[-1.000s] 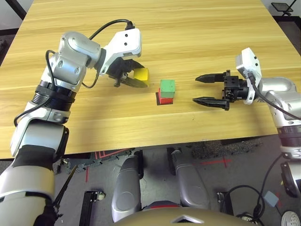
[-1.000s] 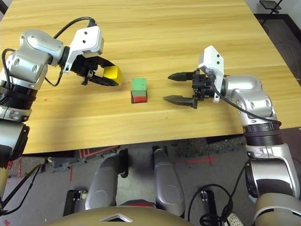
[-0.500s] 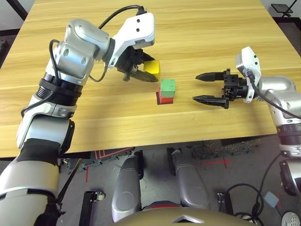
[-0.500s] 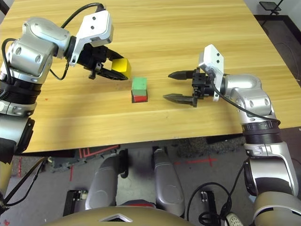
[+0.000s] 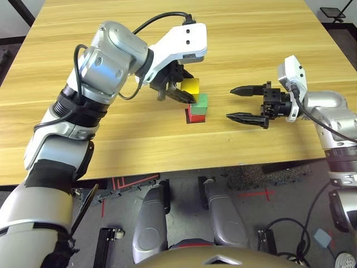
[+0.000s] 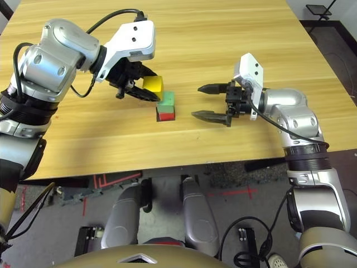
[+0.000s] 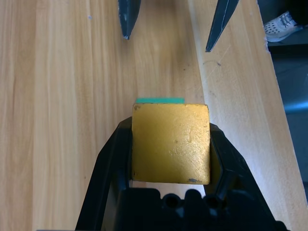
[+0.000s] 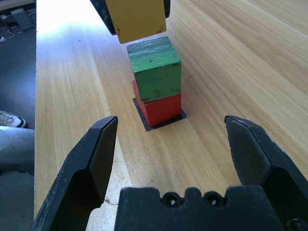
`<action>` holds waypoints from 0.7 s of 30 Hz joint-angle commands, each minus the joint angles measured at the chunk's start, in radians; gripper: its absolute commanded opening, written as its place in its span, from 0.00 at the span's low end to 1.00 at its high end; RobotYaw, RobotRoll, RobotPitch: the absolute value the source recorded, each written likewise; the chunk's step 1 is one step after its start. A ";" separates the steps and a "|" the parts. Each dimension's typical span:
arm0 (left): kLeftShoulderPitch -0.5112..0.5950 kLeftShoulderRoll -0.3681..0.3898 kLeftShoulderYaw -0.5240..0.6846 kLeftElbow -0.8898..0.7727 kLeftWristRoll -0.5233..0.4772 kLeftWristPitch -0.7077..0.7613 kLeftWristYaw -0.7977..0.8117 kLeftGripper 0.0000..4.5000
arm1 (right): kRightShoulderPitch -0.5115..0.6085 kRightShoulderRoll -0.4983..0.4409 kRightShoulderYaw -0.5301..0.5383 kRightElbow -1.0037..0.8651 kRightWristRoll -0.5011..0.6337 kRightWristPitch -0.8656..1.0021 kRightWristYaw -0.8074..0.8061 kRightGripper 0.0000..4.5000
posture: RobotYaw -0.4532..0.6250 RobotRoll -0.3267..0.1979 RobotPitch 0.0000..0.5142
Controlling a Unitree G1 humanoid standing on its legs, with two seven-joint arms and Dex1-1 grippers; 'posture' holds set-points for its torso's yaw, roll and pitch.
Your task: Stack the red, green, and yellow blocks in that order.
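Left claw (image 5: 179, 92) clamps the yellow block (image 5: 191, 86) just above and behind the green (image 5: 199, 101) on red (image 5: 196, 116), needing squaring overhead before lowering, while right claw (image 5: 244, 103) waits wide open.

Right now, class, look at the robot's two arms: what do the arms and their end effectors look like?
Both arms are rounded silver metal segments with black bands at the joints. Each wrist carries a white housing, and a black cable loops over it. The left end effector and right end effector each have two black, tapering, pointed fingers on a black base. No markings are readable.
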 commanded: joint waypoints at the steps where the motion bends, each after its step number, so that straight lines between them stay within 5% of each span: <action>1: -0.018 -0.012 -0.016 -0.035 -0.010 0.028 0.008 0.45 | 0.006 0.000 0.002 0.002 -0.005 -0.010 0.001 1.00 | 0.60 0.82 0.41; 21: -0.019 -0.046 -0.057 0.104 0.032 -0.088 0.047 0.45 | 0.011 0.005 -0.001 -0.016 0.004 0.002 -0.006 1.00 | 0.59 0.81 0.43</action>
